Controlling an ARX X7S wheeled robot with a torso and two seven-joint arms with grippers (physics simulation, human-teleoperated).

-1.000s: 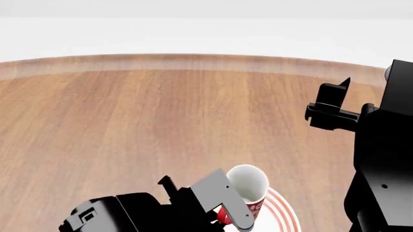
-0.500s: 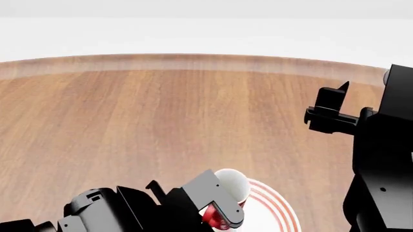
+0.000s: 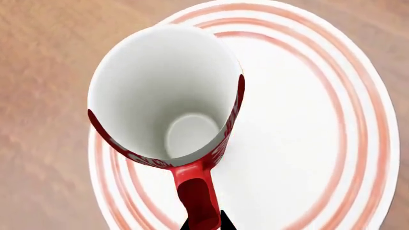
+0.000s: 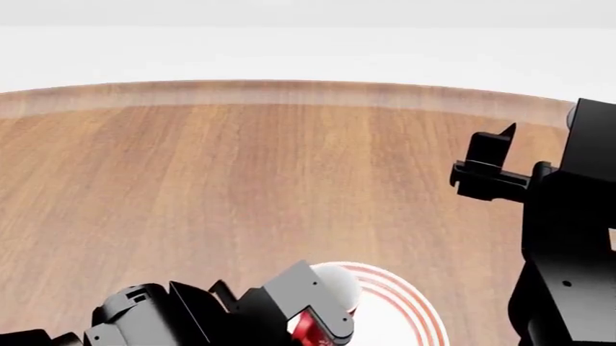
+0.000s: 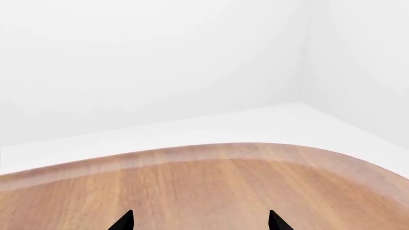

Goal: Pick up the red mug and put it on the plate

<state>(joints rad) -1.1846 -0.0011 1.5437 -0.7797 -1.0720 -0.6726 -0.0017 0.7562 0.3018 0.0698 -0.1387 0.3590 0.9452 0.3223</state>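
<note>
The red mug (image 3: 166, 96), white inside, fills the left wrist view; its red handle (image 3: 197, 194) sits between my left gripper's (image 3: 204, 224) two black fingertips, which are shut on it. The mug is over the far-left part of the plate (image 3: 307, 143), white with red rings; I cannot tell whether its base touches. In the head view the mug (image 4: 332, 288) shows half hidden behind my left gripper (image 4: 313, 324), over the plate (image 4: 409, 310) at the bottom edge. My right gripper (image 5: 200, 221) is open and empty, raised at the right (image 4: 486, 169).
The round wooden table (image 4: 241, 180) stretches away to a curved far edge, with a white floor and walls beyond. My right arm's black body (image 4: 573, 252) stands at the right edge of the head view.
My left gripper has moved down and towards the near edge with the mug, so the mug now sits lower over the plate. The right arm has barely shifted.
</note>
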